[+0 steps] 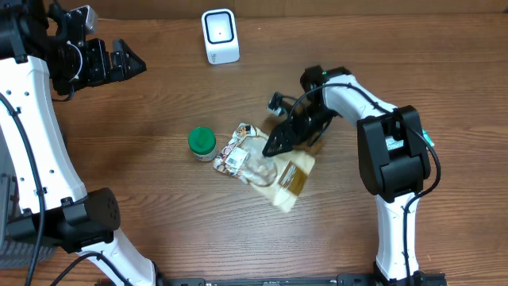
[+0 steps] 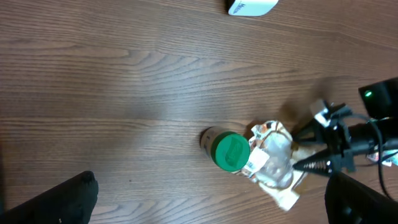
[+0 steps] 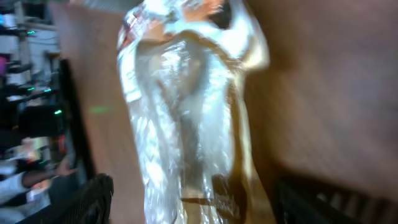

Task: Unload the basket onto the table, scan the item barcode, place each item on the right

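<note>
The right gripper (image 1: pixel 271 146) is the one at work; its fingers (image 3: pixel 87 199) stand apart, open, and the bag (image 1: pixel 255 168) lies directly under and ahead of them, flat on the table; in the right wrist view the bag fills the gap between the two dark fingers and its long axis runs straight away from them; whether the pads already touch the film I cannot tell, because this view is blurred; seen from overhead the bag goes on a slant, one end just beside the bottle (image 1: pixel 202 142) on the far side of the fingers, the other end, the tan one, on the side nearer to the arm's base; the left gripper (image 1: pixel 131 63) is wide open and holds nothing, well apart from the bag, so the right arm is clearly the nearer; the scanner (image 1: pixel 220 36) stands well apart from both pairs of fingers, roughly between them; I judge that the bag must be pinched and lifted toward it; a barcode is not to be made out; the print on the bag's end near the bottle is too small, and the underside is hidden
</note>
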Controlling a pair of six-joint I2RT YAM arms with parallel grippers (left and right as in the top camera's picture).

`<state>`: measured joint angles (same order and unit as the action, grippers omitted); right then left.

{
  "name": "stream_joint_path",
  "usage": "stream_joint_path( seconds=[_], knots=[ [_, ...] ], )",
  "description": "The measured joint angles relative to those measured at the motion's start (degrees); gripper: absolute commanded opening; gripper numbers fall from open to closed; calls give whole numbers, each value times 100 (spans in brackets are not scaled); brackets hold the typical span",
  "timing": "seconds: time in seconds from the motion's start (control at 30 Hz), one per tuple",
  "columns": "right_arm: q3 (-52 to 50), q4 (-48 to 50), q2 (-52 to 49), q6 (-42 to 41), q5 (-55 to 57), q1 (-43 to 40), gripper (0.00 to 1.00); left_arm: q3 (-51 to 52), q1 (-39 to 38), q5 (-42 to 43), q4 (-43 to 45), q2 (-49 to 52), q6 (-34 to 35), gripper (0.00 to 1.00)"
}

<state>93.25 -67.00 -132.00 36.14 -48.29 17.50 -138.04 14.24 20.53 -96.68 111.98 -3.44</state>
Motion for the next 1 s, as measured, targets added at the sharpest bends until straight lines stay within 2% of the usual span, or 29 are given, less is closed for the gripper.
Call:
stream_joint_path(
  seconds=[0.03,0.1,0.23,0.3,0.43,0.53,0.77,1.0],
  knots=[
    [-153,136,42,-22,-103,52,69,0,0,0,0,0,0,99],
    [-413,404,90,-107,-256,146,48,0,0,0,0,0,0,99],
    [-649,590,72,-542,-330,223,32,0,0,2,0,0,0,100],
    [-664,625,48,-745,-284,225,18,0,0,2,0,0,0,100],
    [-669,621,-7,-1104,-199,201,15,0,0,0,0,0,-2,99],
    [-645,422,-24,-1263,-120,199,4,0,0,0,0,0,0,100],
    [-306,9,-144,-1534,-7,192,4,0,0,2,0,0,0,100],
    [-225,236,413,-2597,699,-120,4,0,0,0,0,0,0,100]
  ],
)
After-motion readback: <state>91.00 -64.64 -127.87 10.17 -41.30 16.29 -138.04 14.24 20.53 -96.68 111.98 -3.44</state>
